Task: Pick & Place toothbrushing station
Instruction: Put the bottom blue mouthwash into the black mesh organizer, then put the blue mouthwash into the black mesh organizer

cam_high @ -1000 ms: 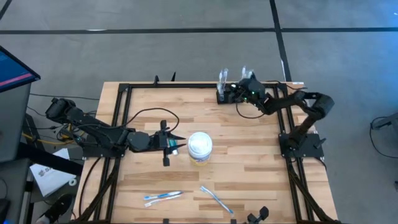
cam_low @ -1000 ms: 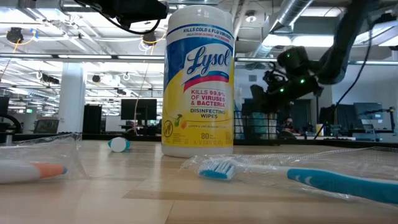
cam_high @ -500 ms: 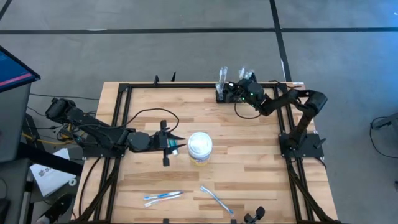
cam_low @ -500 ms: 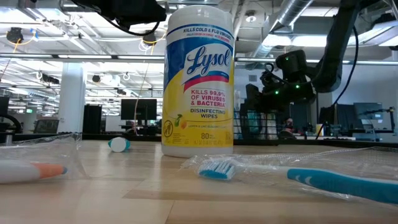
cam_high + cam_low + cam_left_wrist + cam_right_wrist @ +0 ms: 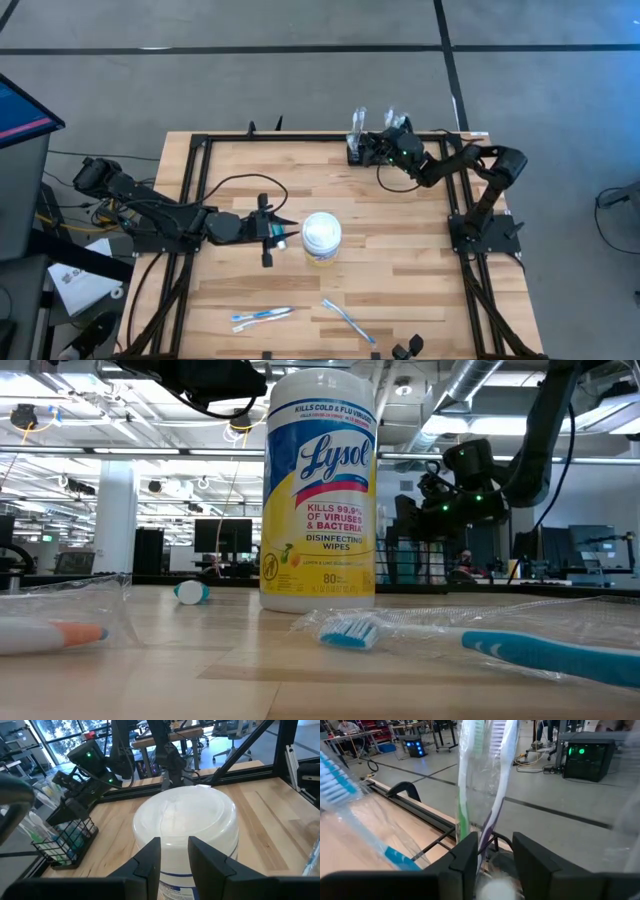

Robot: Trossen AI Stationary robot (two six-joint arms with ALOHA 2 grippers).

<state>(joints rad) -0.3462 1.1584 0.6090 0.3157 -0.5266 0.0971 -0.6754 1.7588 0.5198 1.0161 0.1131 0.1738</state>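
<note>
Along the wooden table's [image 5: 400,250] far edge the toothbrushing station [image 5: 358,153] sits directly under the right gripper [image 5: 385,147] (fingers parted around its wrapped toothbrushes [image 5: 485,785]), far nearer than the left gripper [image 5: 285,232], whose fingers stand parted before the white tub [image 5: 321,237].

Mid-table wipes tub [image 5: 321,237]; seemingly open boards [image 5: 410,240] rightward.

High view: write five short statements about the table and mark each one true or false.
1. The black rack stands at the table's far edge. True.
2. The right gripper is at the rack. True.
3. The white tub lies on its side. False: it stands upright, lid up.
4. The left gripper is beside the tub. True.
5. The loose toothbrushes lie beside the rack. False: they lie at the near edge, far from it.
</note>
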